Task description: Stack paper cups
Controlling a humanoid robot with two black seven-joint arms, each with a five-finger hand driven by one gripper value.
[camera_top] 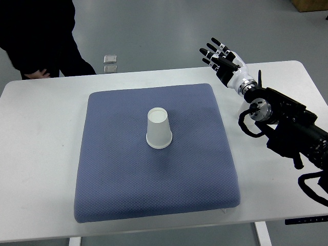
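An upturned paper cup stood mid-cushion; the right hand hovered at two o'clock, fingers spread, holding nothing.

A white table carries a square blue cushion mat at its centre; a white paper cup stands upside down on the mat

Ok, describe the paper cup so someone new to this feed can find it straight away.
Start with the white table, then the blue cushion pad covering its middle. Near the pad's centre stands the white paper cup, upside down with its wide rim on the fabric. It is the only object on the pad.
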